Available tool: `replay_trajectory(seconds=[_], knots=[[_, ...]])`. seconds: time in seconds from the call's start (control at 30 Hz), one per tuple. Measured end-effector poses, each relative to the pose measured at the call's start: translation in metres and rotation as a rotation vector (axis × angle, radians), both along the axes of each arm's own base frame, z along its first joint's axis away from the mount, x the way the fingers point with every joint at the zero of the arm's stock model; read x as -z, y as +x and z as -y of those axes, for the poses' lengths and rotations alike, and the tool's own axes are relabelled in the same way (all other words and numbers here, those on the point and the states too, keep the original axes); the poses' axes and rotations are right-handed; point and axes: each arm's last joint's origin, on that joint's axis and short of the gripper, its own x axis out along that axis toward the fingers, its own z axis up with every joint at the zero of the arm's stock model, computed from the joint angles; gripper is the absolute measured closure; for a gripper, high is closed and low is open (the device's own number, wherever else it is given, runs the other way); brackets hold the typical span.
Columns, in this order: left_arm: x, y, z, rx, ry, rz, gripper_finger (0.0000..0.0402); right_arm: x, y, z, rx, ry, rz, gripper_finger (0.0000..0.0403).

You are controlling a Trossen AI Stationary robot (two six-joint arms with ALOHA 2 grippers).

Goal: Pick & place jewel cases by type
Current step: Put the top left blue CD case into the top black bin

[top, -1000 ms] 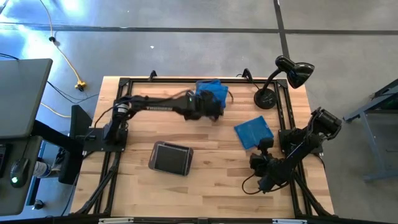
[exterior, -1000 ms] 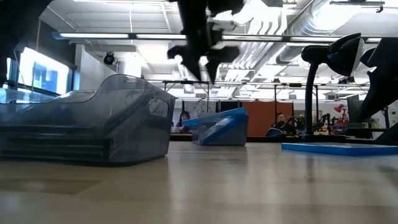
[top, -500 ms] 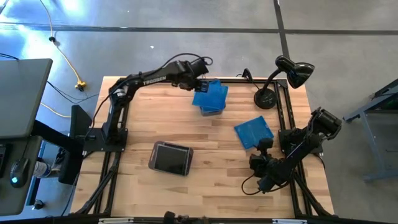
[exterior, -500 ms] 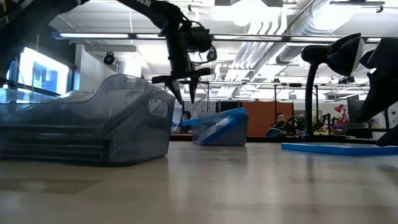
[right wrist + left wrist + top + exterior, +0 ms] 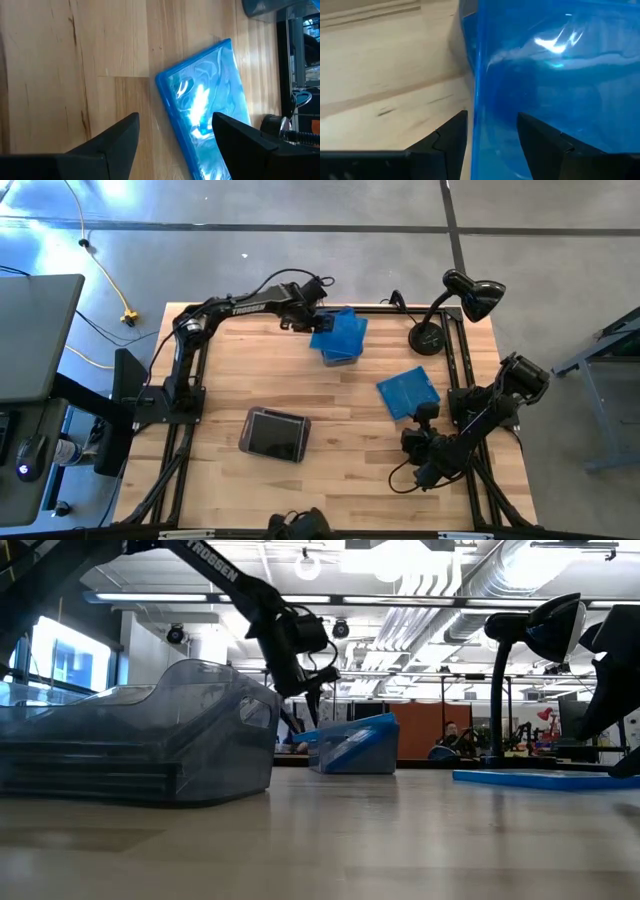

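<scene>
Several translucent blue jewel cases point(image 5: 338, 336) lie stacked in a tub near the table's far edge. They fill the right half of the left wrist view point(image 5: 555, 75). My left gripper point(image 5: 303, 318) is open and slants down at the stack's left side, one finger on either side of the top case's left edge point(image 5: 475, 95). No touch shows. One more blue jewel case point(image 5: 408, 392) lies flat at the right, also in the right wrist view point(image 5: 205, 110). My right gripper point(image 5: 175, 137) waits open just near of it. A smoky-grey tub point(image 5: 275, 434) holds dark jewel cases.
A black desk lamp point(image 5: 445, 308) stands at the far right corner. A black frame point(image 5: 195, 315) runs round the table edges. In the low view the grey tub point(image 5: 140, 735) fills the near left. There is bare wood in the middle point(image 5: 340, 420).
My left gripper has swung from above the blue stack toward the table's far edge and left. It has then sunk beside the stack's left side, rolling and tipping as it went. Its fingers have stayed open. The blue stack lies where it was.
</scene>
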Motion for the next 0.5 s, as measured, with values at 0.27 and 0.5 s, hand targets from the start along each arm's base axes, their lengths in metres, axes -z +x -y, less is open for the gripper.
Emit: replay_trajectory(seconds=[0.27,0.5], knots=[[-0.0037,0.0039,-0.0061,0.046,-0.027,0.119,0.0232,-0.0001,0.0000,0.0001,-0.001,-0.002,0.002,0.0156],[-0.0037,0.0045,-0.0057,0.069,0.002,0.109,0.0232,-0.0001,0.0000,0.0001,-0.002,-0.003,0.002,0.0156]])
